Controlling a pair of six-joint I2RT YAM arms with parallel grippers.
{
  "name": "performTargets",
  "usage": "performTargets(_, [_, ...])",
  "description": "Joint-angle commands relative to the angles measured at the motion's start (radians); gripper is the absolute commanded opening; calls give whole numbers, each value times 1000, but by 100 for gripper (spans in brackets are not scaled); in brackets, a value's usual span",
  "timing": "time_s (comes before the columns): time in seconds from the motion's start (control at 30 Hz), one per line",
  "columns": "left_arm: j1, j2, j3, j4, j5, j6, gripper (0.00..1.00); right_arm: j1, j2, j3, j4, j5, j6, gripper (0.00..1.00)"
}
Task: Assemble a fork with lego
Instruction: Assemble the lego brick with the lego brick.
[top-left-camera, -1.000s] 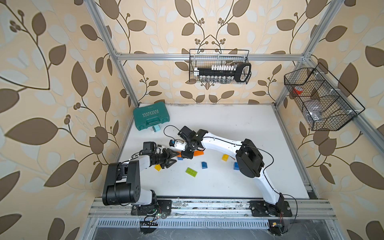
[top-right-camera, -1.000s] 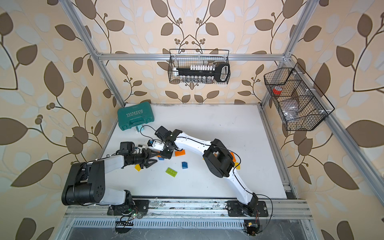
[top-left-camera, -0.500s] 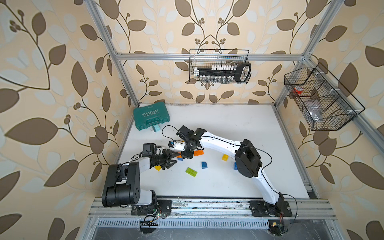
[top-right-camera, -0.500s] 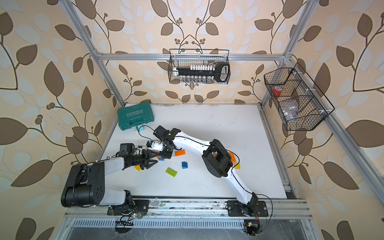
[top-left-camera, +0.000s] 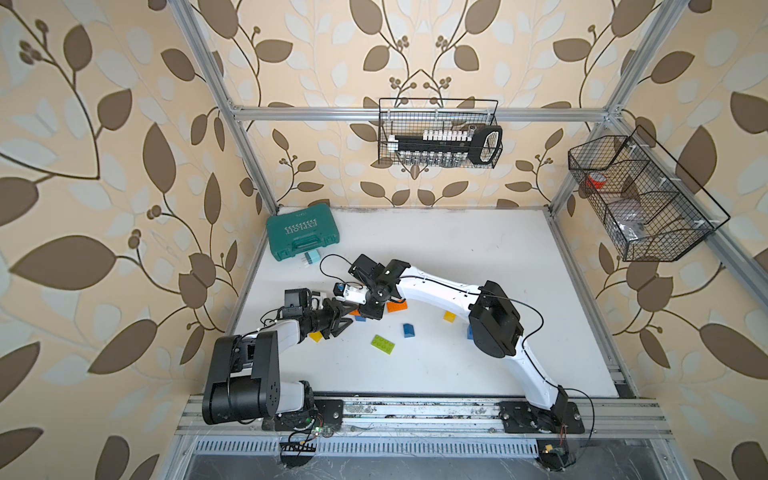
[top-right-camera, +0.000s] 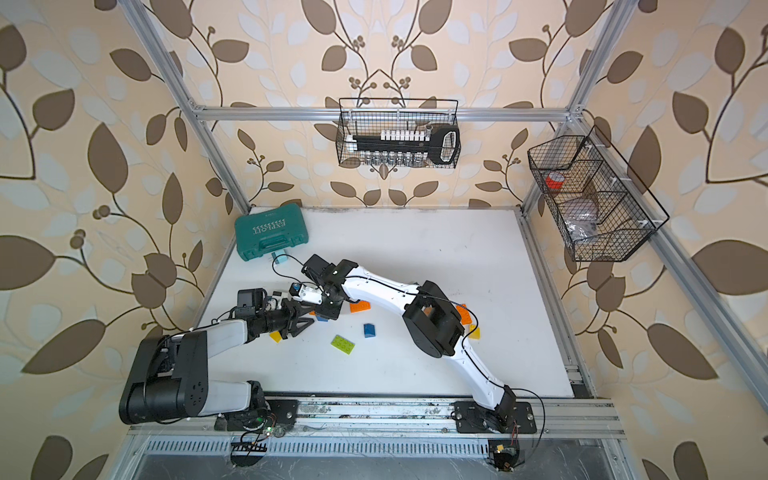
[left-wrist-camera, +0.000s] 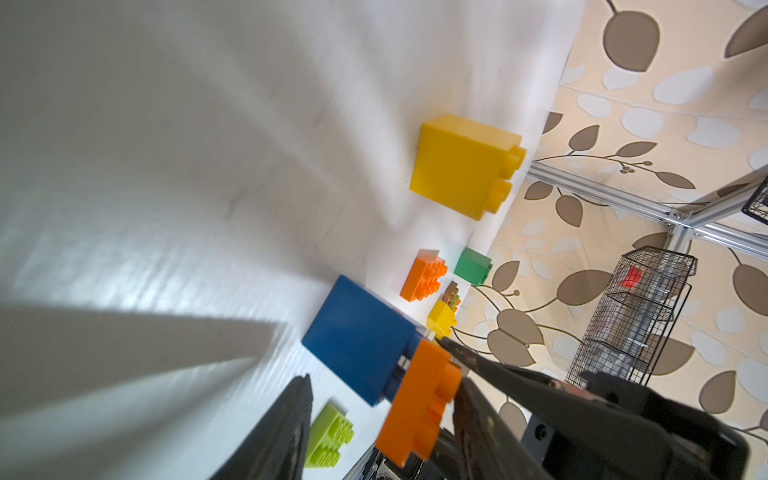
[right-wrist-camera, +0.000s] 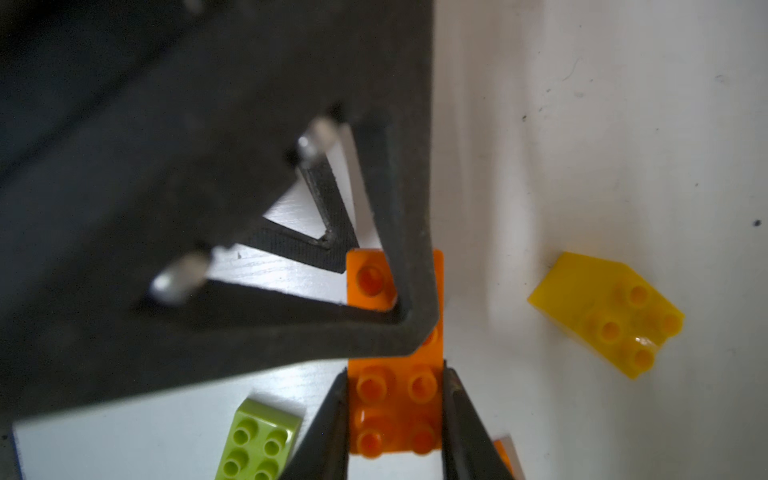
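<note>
1. The step in hand looks like an early joint of the fork: pressing a long brick onto a square one.
2. The right pincer (right-wrist-camera: 395, 374) is closed on one end of a long orange brick (right-wrist-camera: 395, 399). It has a finger on each long side and comes at the brick from the studded face.
3. Away from the right pincer, the orange brick meets the stud face of a blue square brick (left-wrist-camera: 353, 336). A thin pale gap shows between them in the left wrist view, so I judge the pair not fully seated.
4. The left pincer (left-wrist-camera: 374, 357) stands partly open with the blue-and-orange pair between its jaws. One finger crosses the orange brick's studs and the other is on the blue brick's far side. I cannot tell whether it squeezes the pair or only brackets it.
5. The rest of the lego lies loose on the white table (top-left-camera: 457, 257).
   - A lime-green brick (right-wrist-camera: 257, 440) is just beside one right-pincer finger.
   - A yellow brick (right-wrist-camera: 606, 316) lies beyond the left pincer's tips, apart from both pincers.
   - A second orange brick (top-left-camera: 397, 306) is just behind the right pincer.
6. The next move calls for a straight push along the studs while the blue brick is kept from sliding or tipping. The seam should be flush before either pincer lets go.
</note>
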Motion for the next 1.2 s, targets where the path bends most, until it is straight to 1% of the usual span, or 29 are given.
performTargets(0.0, [6,-3,-11,34,1,-11,55,8,8,15,29,21,7,25])
performTargets(0.2, [6,15,-29,73,13,-31,51,3,23,22,13,9,-9,25])
performTargets(0.57, [6,28,-44,66,0,-30,47,-8,39,0,1,-31,-21,25])
performTargets(0.83, [5,41,-55,79,-9,-34,44,-9,42,-20,1,-23,-24,25])
performTargets(1.0, [-7,42,-54,67,-14,-28,45,-8,20,-68,27,-11,-40,24])
performTargets(1.17, [-11,51,-56,74,-19,-28,48,9,-23,-132,81,21,13,23])
